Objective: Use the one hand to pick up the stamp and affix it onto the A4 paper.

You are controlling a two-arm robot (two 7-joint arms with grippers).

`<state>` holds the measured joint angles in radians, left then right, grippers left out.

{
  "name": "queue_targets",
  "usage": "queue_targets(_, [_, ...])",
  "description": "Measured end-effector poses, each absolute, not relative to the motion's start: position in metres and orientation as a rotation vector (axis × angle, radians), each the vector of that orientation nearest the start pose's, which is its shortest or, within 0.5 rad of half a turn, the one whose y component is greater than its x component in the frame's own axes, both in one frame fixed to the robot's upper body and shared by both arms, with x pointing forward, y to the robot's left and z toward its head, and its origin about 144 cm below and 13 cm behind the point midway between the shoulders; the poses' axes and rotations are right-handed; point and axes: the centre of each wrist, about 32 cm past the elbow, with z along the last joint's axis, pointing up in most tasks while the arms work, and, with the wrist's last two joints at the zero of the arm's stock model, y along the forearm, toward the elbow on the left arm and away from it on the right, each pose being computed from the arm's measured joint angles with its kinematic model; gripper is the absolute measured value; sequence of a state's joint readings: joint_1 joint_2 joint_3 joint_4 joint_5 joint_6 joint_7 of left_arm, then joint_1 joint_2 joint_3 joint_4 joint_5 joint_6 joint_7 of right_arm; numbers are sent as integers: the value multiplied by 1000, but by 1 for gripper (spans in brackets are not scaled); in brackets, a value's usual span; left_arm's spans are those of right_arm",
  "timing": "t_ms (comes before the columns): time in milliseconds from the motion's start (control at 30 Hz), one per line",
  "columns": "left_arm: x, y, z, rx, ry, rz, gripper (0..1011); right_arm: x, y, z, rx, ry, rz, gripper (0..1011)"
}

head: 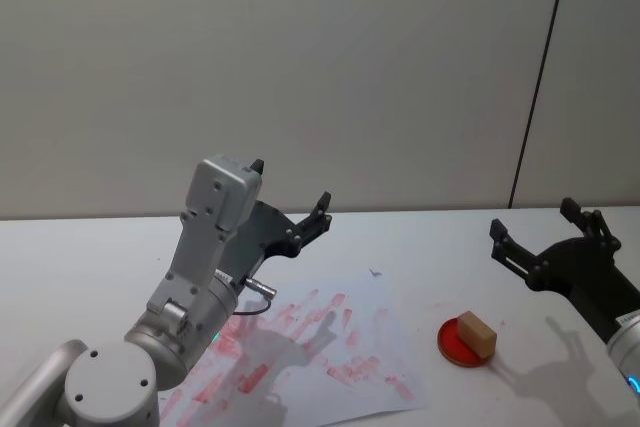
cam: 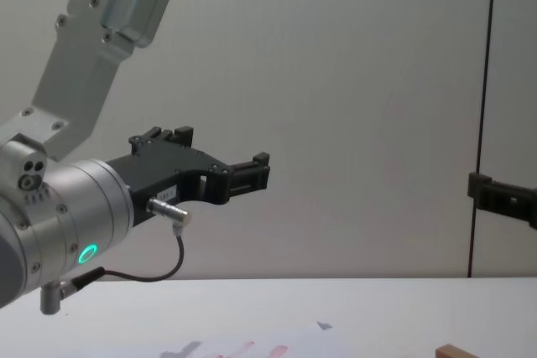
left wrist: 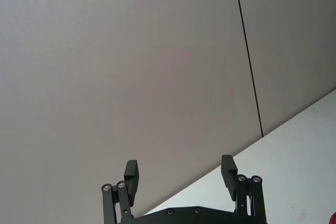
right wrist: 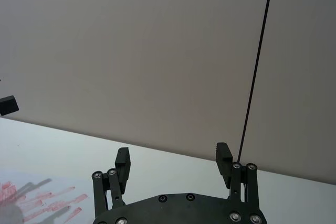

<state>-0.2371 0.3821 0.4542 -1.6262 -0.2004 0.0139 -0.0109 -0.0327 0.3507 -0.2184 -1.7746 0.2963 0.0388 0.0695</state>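
We see the stamp (head: 478, 333) sitting in a red round dish (head: 450, 340), just right of the A4 paper (head: 390, 307). Our right gripper (head: 533, 219) hovers raised nearby, fingers wide apart, holding nothing; the left gripper (head: 291, 185), likewise spread, hangs over the paper

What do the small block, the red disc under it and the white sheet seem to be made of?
Block: probably bare wood, light brown and matte.
Red disc: perhaps a plastic ink pad, evenly coloured; uncertain.
Sheet: paper, thin, flat and white, with smeared red prints.
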Motion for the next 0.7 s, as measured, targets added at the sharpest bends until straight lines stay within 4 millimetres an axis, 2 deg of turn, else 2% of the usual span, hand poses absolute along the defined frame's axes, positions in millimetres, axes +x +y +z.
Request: queue_targets(700, [492,198,1204,61,-268,1124,1001,418,-253,1179,-104,20,-1216,1003])
